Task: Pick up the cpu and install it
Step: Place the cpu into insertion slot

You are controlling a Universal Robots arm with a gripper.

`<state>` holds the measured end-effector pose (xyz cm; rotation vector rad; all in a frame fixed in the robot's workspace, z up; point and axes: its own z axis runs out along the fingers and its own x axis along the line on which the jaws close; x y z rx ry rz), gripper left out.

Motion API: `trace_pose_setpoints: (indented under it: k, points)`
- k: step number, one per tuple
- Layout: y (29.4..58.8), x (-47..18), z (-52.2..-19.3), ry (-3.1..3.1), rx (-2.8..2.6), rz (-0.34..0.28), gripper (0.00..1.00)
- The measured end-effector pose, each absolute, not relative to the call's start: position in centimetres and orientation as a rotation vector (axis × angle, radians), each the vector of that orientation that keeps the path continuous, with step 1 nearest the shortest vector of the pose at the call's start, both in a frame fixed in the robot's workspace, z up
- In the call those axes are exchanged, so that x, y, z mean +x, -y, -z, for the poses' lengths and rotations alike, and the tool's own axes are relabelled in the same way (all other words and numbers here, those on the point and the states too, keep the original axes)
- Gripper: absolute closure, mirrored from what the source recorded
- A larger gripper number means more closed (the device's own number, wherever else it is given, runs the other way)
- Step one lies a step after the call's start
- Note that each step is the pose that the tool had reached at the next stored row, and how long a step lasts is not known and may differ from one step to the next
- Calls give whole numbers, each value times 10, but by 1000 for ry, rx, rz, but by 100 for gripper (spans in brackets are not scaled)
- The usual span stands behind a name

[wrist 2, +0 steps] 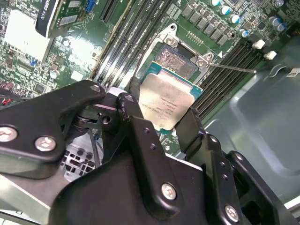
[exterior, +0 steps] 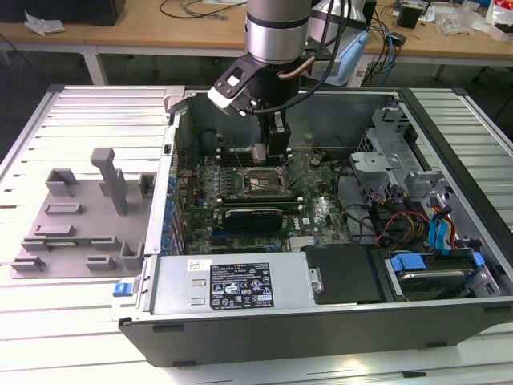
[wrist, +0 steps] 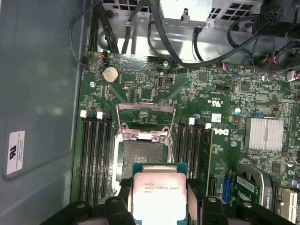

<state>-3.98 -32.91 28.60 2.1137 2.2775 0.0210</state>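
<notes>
Over the edge of the open socket (wrist: 143,152), the gripper (wrist: 159,206) pinches the cpu (wrist: 159,190) by two opposite edges. It seems light and stiff but fragile, so the edges are the right hold.

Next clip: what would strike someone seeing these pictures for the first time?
The shiny cpu sits gripped in the black pincer, poised over the open socket on the green motherboard. In the exterior view, the arm reaches into an open computer case, with a grey tray at the exterior view's left.
</notes>
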Motion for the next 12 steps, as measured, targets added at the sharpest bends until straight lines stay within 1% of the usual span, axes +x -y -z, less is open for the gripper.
trace_pose_setpoints:
  k: [12]
  points:
    - [329,-40,-280,-2255,2137,-21,45]
